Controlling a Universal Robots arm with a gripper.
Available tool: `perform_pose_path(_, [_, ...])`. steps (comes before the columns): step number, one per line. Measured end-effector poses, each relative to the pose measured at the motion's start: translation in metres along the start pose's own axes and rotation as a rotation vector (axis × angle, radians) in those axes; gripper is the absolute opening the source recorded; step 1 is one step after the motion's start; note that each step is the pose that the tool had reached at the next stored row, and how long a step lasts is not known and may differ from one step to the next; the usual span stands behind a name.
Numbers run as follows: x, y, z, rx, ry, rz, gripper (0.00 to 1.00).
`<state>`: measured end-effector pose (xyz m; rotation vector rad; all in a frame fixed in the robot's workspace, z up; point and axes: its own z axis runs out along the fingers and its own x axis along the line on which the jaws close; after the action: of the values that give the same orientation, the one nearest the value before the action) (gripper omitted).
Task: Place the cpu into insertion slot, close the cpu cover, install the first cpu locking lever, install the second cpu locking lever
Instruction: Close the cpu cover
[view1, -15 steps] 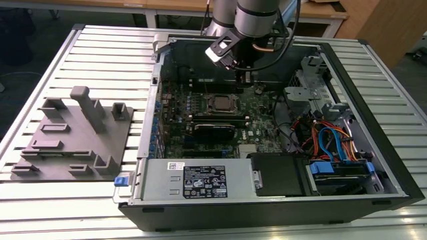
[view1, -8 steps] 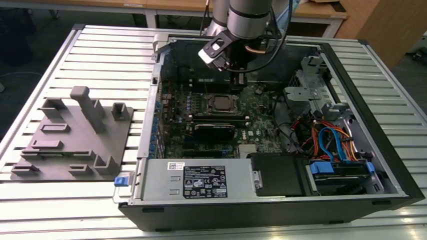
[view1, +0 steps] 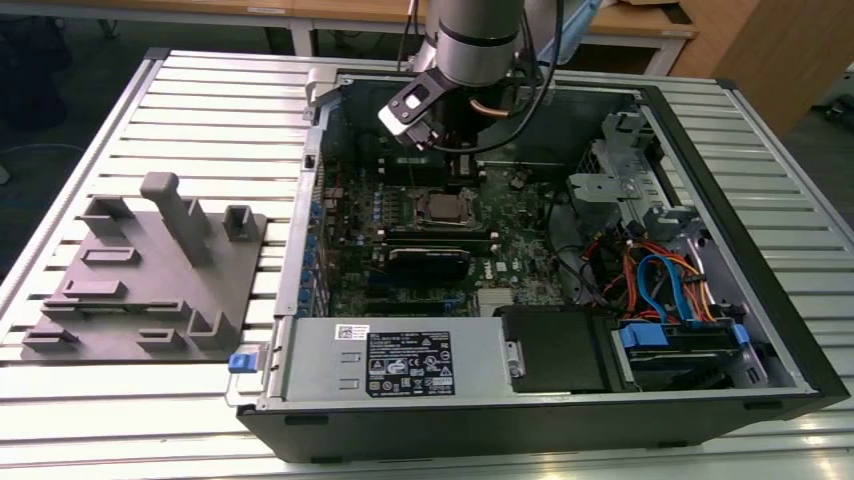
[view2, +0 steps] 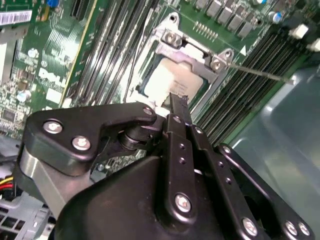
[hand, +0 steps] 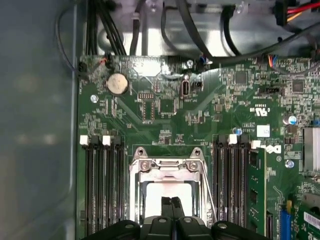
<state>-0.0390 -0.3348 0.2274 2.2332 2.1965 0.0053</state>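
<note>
Gripper fingers pinched together, empty, tips just above the cpu. Cpu sits in the insertion slot; cpu cover lies down over it. One locking lever juts free, so both levers look still to install.

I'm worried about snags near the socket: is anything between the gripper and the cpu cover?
Nothing visible does. The shut gripper hangs directly over the cpu cover, its tip above the cpu seen through the cut-out; the memory slots sit off to both sides.
</note>
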Motion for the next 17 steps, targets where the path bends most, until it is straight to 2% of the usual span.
perform_pose_path(6, [-0.0033,-0.0033,0.0054,0.0023,0.0001,-0.001,0.10])
perform_pose_path(17, [-0.0033,-0.0035,0.0057,0.0024,-0.0001,-0.001,0.10])
